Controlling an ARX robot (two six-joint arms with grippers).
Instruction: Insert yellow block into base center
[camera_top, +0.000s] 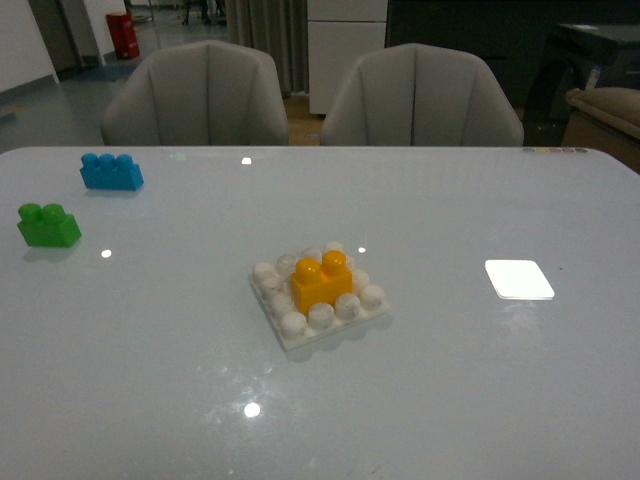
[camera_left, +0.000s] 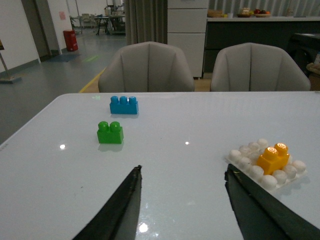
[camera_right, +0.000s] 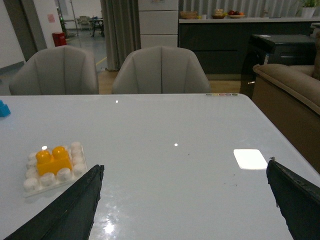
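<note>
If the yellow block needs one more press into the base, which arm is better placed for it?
Probably the left. In its wrist view the yellow block on the base sits near the open left gripper; the open right gripper has it further aside.

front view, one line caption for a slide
Yellow block seated at the centre of the white base; green brick and blue brick aside.

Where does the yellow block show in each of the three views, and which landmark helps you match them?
Front view: the yellow block sits near the middle, on the base.
Left wrist view: the yellow block shows low at the right edge, on the base.
Right wrist view: the yellow block shows low at the left, on the base.
Shared landmark: the two grey chairs behind the table.
</note>
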